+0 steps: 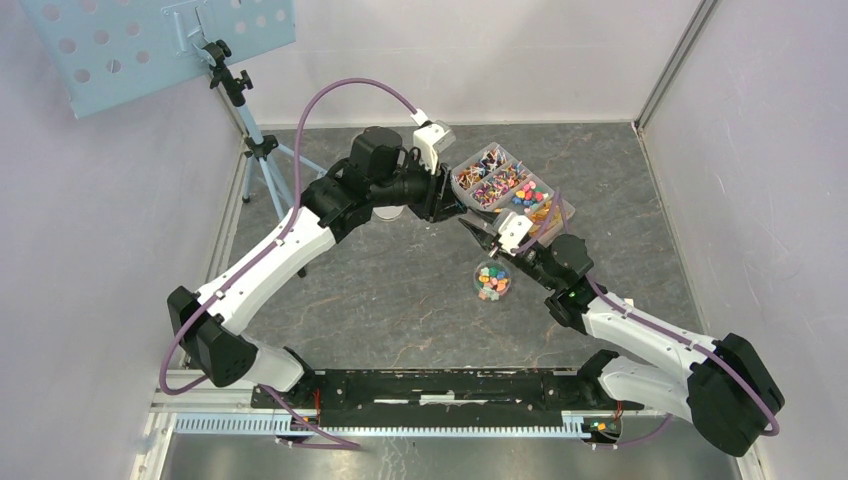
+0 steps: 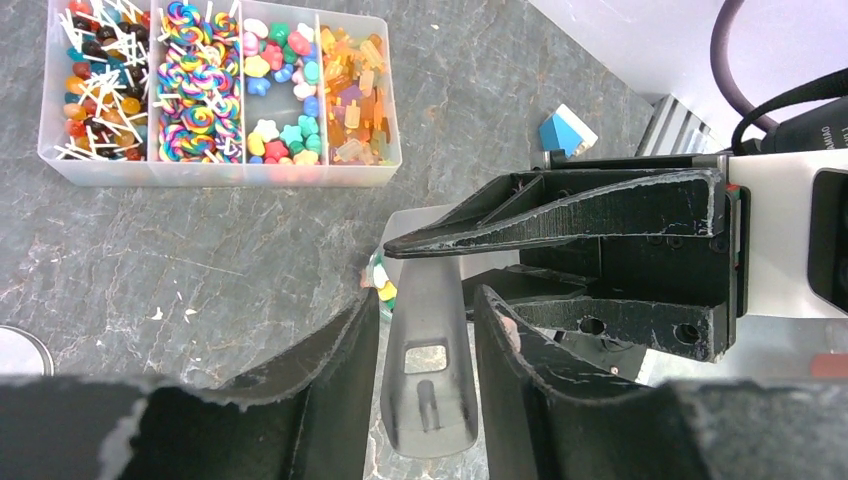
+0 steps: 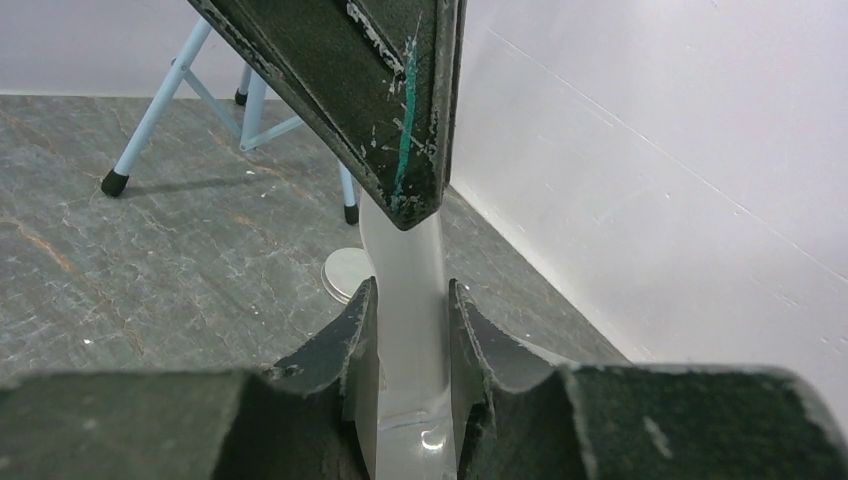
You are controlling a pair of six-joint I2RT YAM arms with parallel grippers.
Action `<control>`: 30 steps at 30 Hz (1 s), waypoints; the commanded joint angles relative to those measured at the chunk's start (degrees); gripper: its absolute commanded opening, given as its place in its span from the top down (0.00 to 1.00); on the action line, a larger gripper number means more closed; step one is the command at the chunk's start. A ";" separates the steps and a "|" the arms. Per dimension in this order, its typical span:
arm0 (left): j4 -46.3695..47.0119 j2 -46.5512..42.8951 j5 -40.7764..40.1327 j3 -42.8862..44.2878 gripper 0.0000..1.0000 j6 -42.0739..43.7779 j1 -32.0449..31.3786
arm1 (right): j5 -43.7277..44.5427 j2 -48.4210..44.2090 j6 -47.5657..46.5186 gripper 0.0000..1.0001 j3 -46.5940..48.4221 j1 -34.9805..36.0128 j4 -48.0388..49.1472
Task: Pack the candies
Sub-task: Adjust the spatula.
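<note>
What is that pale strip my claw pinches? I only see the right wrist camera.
Observer: A grey scoop. The left wrist camera shows the left claw flanking it too.
Visitor: Where are the candies?
Observer: Sorted by kind in a clear four-compartment tray on the table.
Visitor: Any elsewhere?
Observer: Yes. The top camera shows more in a small round tub just below the right claw.

Both arms reach inward, left end effector (image 2: 425,330) meeting right end effector (image 3: 410,310).
</note>
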 commanded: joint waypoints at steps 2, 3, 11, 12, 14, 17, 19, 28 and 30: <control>4.24 0.09 -1.32 -1.13 0.53 -3.10 -0.31 | 3.01 0.16 1.61 1.00 0.76 0.29 4.27; 4.67 0.11 -1.36 -1.44 0.54 -3.32 -0.47 | 3.25 0.28 1.63 1.00 0.75 0.33 4.38; 10.89 -0.58 -1.21 -6.14 0.98 -6.10 -0.67 | 4.07 0.61 1.52 0.94 0.66 0.29 4.09; 11.08 -0.86 -2.23 -6.37 0.98 -5.45 -0.70 | 3.82 0.54 1.75 0.86 0.66 0.31 3.61; 11.05 -1.16 -4.69 -6.23 0.98 -3.40 -0.51 | 4.98 -0.12 3.03 0.69 0.15 0.33 2.87; 10.59 -0.97 -9.01 -5.64 0.98 1.64 -0.01 | 9.44 -3.72 6.19 0.36 -2.58 0.26 2.42; 10.33 -0.29 -10.95 -5.00 0.98 4.84 0.96 | 12.05 -7.23 7.80 0.10 -5.32 0.01 2.30; 16.78 4.86 -12.39 -3.41 0.98 15.56 4.82 | 23.36 -8.69 15.63 0.02 0.98 -9.97 -17.95; 20.08 6.09 -13.03 -3.58 0.98 17.68 5.26 | 21.53 -6.95 20.12 0.02 2.75 -14.20 -20.84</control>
